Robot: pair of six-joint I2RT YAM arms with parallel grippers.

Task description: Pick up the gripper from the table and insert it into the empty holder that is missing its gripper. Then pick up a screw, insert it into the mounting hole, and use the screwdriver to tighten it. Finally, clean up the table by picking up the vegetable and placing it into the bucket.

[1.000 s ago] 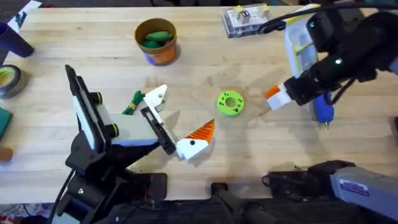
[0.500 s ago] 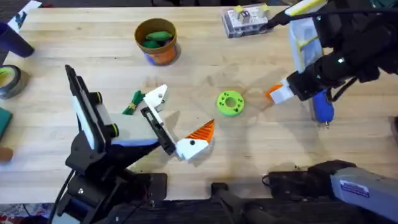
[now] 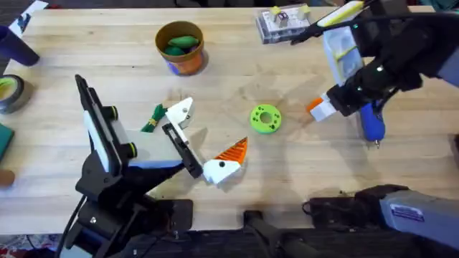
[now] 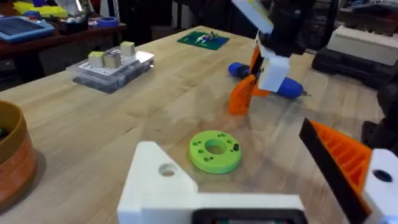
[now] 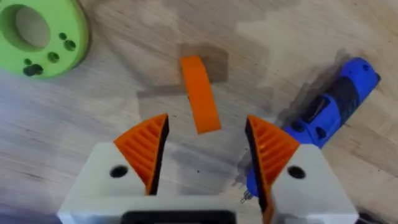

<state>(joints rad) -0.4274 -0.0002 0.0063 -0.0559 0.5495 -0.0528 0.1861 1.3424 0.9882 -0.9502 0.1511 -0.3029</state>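
The right arm's fingers (image 5: pixel 147 148) stand wide open with nothing in them. The orange wedge (image 5: pixel 199 93) rests on the counter (image 5: pixel 124 99) in the gap just ahead of their tips, touching neither pad. It looks like a light, stiff plastic part. The ribbed orange face should give some grip, while its slope could squirt it out of a pinch. I judge the squarer base end the better place to hold, with the fingers closing across the narrow width.

From the wrist, the wedge shows as a thin strip seen edge-on. Its white base cannot be made out, so I cannot tell whether it is standing or leaning.

The blue screwdriver (image 5: pixel 333 106) lies close beside the outer finger, partly behind it, and could be nudged.

On the left arm, the bare white holder (image 4: pixel 163 180) and the single orange finger (image 4: pixel 345 158) sit far apart with nothing between them. The holder's hole (image 4: pixel 166 169) faces up.
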